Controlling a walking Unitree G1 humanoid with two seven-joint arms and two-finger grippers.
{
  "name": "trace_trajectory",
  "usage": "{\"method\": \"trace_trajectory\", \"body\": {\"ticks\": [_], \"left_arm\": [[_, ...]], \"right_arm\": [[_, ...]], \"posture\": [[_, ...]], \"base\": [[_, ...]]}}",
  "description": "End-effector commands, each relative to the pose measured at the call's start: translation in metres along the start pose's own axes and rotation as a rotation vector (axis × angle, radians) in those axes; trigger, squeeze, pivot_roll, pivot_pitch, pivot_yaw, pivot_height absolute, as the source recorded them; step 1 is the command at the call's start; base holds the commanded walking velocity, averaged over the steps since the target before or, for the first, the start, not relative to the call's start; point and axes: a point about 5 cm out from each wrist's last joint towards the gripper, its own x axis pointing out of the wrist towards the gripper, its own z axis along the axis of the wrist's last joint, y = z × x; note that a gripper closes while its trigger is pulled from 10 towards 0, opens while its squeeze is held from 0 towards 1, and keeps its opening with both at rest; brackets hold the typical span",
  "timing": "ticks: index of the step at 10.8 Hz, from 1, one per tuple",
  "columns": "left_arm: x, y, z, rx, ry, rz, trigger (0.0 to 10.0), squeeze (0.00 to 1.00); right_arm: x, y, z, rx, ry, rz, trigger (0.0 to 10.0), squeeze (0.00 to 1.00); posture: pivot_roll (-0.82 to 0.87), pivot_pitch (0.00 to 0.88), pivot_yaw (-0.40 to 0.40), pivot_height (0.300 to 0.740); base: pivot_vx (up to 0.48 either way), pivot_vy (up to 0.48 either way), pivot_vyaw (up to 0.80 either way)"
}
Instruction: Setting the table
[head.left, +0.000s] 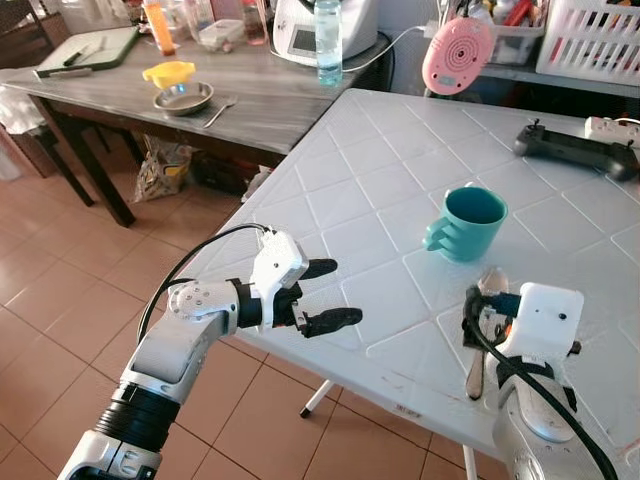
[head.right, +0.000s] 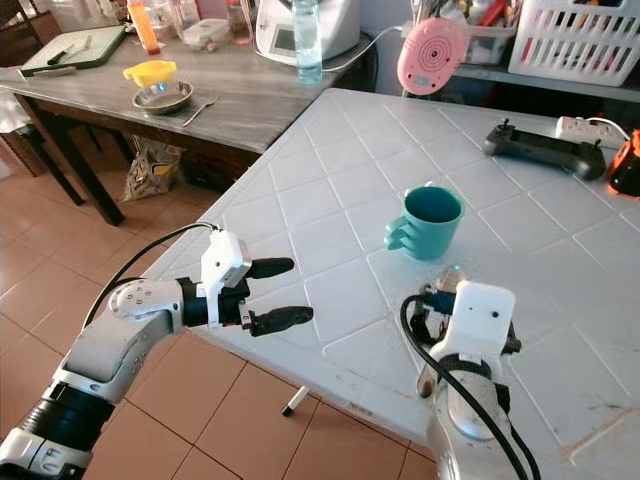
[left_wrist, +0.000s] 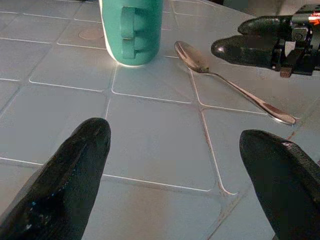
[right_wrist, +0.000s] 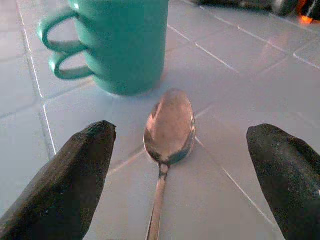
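Note:
A teal mug stands upright on the white tiled table, its handle turned toward the table's left edge. Just in front of it a metal spoon lies flat, with its bowl toward the mug. My right gripper is open low over the table. Its two black fingers stand either side of the spoon's bowl without touching it. My left gripper is open and empty at the table's near left edge, pointing toward the mug and spoon.
A black game controller lies at the far right of the white table. Behind it are a pink round device and a white basket. A wooden table at the left holds a metal bowl, a fork and a water bottle.

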Motion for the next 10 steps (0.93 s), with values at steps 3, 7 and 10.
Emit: {"method": "trace_trajectory", "body": {"ticks": [3, 7, 10], "left_arm": [[0.002, 0.002, 0.001, 0.01, -0.005, 0.043, 10.0, 0.0], [0.002, 0.008, -0.002, 0.026, -0.015, 0.121, 10.0, 0.0], [0.006, 0.018, 0.007, 0.056, -0.048, 0.183, 10.0, 0.0]], "right_arm": [[-0.004, 0.004, 0.0, 0.035, 0.036, 0.005, 10.0, 0.0], [-0.006, 0.017, 0.001, 0.015, 0.056, 0.112, 10.0, 0.0], [-0.007, 0.027, -0.007, 0.008, 0.122, 0.201, 10.0, 0.0]], "posture": [[-0.03, 0.081, 0.073, 0.74], [-0.04, 0.085, 0.079, 0.74], [-0.04, 0.091, 0.083, 0.74]], "base": [[0.0, 0.0, -0.75], [0.0, 0.0, -0.75], [0.0, 0.0, -0.49]]}}
